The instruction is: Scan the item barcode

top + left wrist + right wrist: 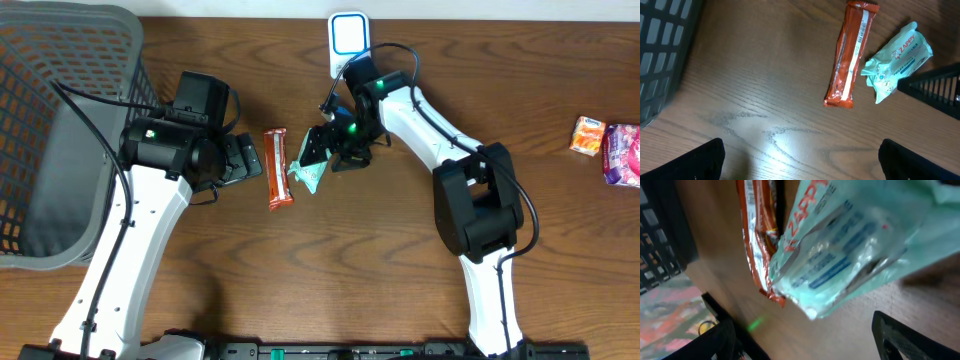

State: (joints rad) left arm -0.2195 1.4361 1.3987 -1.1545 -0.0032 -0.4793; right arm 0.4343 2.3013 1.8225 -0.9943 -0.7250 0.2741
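Pre-grasp: am hovering right hand (328, 147) over teal wipes pack (306, 177), mid-frame on bench (400, 260), jaws wide, gripping nothing. Left hand (243, 158) wide. Next, am closing on pack, presenting barcode to scanner (349, 35).

White arm links (130, 260), black joints (480, 215), black left hand (250, 158), green lights (352, 127), cables (398, 46)

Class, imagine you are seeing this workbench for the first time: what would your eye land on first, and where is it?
The bright orange snack bar and the mint-green wipes packet lie side by side mid-table, with the right arm bent down over the packet. A big grey basket fills the far-left side of the overhead view, and a white scanner stands at the table's top edge.
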